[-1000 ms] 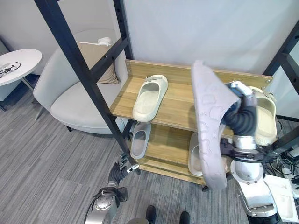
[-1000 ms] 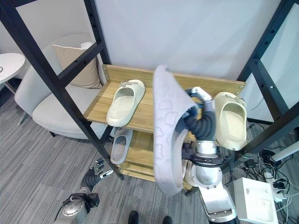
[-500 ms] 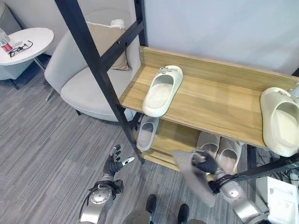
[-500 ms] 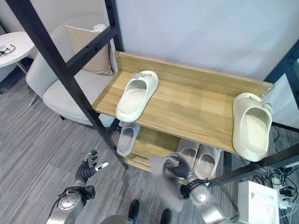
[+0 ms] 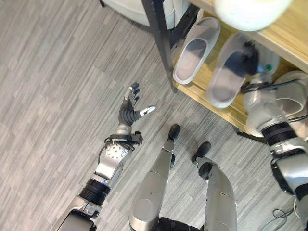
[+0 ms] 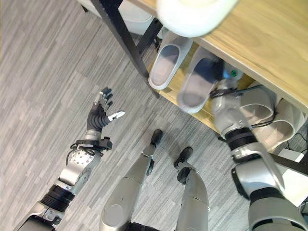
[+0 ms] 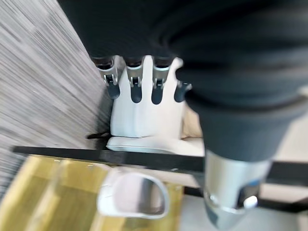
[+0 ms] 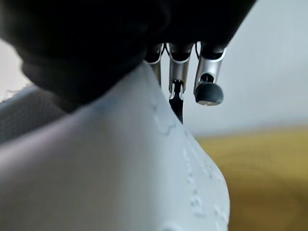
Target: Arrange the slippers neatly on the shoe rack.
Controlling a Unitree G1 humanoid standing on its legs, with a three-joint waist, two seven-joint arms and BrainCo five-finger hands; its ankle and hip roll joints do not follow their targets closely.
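Observation:
My right hand [image 5: 250, 58] is shut on the toe end of a grey slipper [image 5: 225, 79], holding it over the rack's lower wooden shelf [image 5: 227, 111]. That slipper lies close beside a second grey slipper [image 5: 195, 50], the two roughly parallel. In the right wrist view the held slipper's pale embossed sole [image 8: 144, 163] runs under my fingers [image 8: 207, 72]. A cream slipper [image 6: 192, 14] sits on the top shelf [image 6: 269, 48]. My left hand [image 5: 130, 108] hangs open over the grey floor, away from the rack.
A black frame post [image 5: 161, 43] stands at the rack's left corner, just beside the grey slippers. More pale slippers [image 6: 281, 122] lie on the lower shelf to the right, partly behind my right arm. A white armchair [image 7: 144, 120] shows past my left fingers.
The camera has tilted steeply down. My right hand has carried the grey slipper from in front of the rack onto the lower shelf beside the other grey slipper. The left hand stays open.

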